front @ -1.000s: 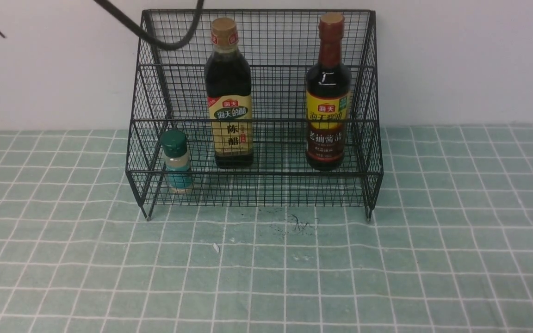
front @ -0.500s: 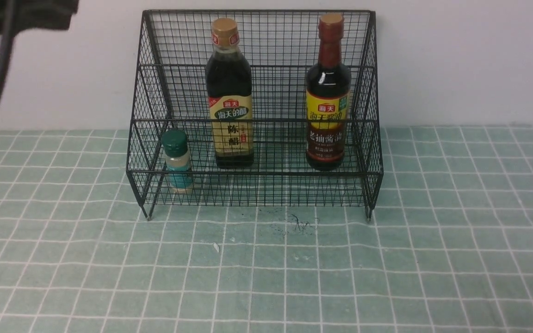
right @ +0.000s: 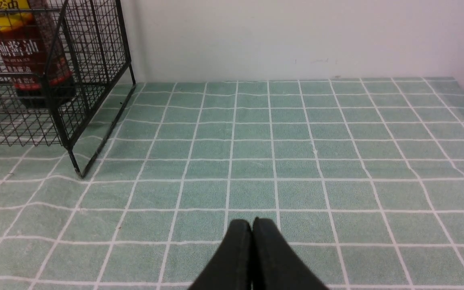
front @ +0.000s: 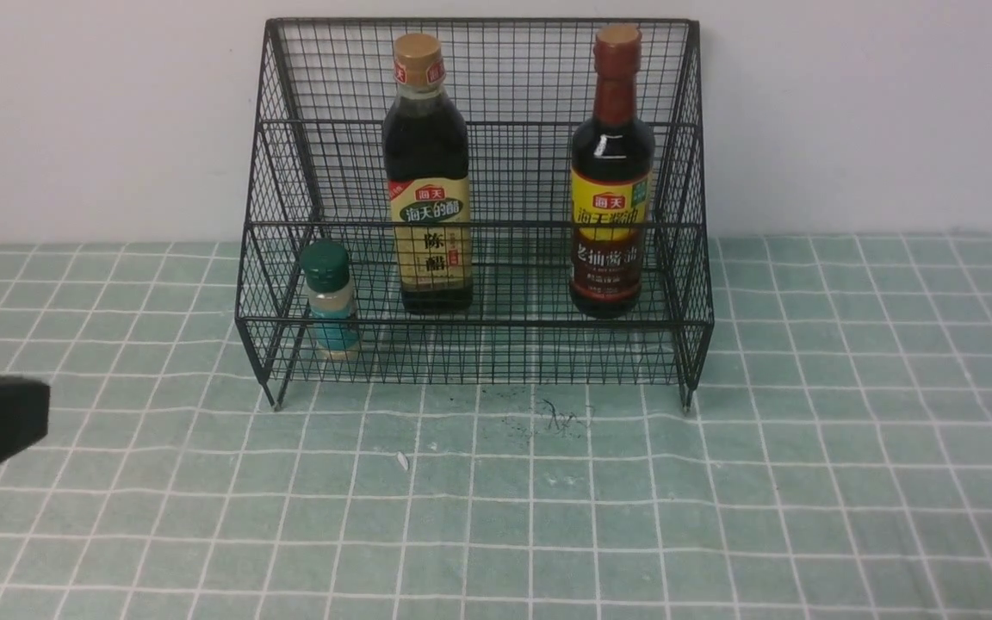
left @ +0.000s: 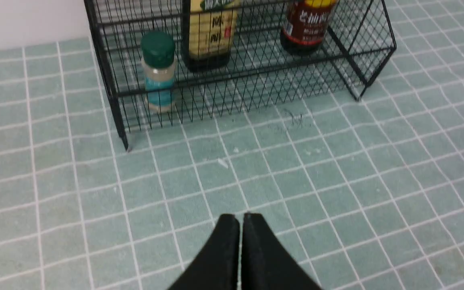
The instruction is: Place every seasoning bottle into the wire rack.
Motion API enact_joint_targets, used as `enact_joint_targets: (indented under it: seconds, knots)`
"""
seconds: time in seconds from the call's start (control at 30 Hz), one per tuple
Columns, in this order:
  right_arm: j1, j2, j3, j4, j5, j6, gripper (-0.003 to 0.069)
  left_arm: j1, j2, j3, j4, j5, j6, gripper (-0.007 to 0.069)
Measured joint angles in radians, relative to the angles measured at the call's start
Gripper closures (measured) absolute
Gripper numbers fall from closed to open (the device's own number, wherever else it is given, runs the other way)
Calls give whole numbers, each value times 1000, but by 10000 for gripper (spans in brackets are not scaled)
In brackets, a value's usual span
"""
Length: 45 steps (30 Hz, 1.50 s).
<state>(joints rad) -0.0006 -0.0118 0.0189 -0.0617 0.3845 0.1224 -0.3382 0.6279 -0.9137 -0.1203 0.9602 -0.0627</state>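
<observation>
Black wire mesh forms the two-tier wire rack (front: pixel 474 207), which stands on short legs on the green checked tablecloth (front: pixel 720 482) against the pale wall (front: pixel 849 112). All three seasoning bottles stand upright inside it. The gold-capped dark bottle with the tan label (front: pixel 427 181) sits left of centre, and the brown-necked dark bottle with the yellow-red label (front: pixel 610 181) sits toward the right side, well apart from it. The small green-capped shaker with the teal label (front: pixel 330 301) stands on the lower front tier near the left end. The left gripper (left: pixel 240 219) hangs over bare cloth in front of the rack, its jaws pressed together with nothing between them. The right gripper (right: pixel 251 224) hovers over cloth to the right of the rack, likewise clenched and empty.
</observation>
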Motion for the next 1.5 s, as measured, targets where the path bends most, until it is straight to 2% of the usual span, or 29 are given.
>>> enact_joint_targets:
  seconds: [0.33, 0.53, 0.7, 0.83, 1.03, 1.5]
  knots:
    - [0, 0, 0, 0, 0, 0, 672, 0, -122, 6, 58, -68, 29, 631]
    - [0, 0, 0, 0, 0, 0, 672, 52, -276, 149, 100, -233, 17, 631]
    - [0, 0, 0, 0, 0, 0, 672, 177, -475, 511, 102, -479, 75, 631]
    - [0, 0, 0, 0, 0, 0, 672, 247, -601, 765, 102, -591, 87, 631]
    - [0, 0, 0, 0, -1, 0, 672, 262, -639, 938, 101, -607, 88, 631]
    - [0, 0, 1, 0, -1, 0, 672, 262, -639, 940, 101, -577, 88, 631]
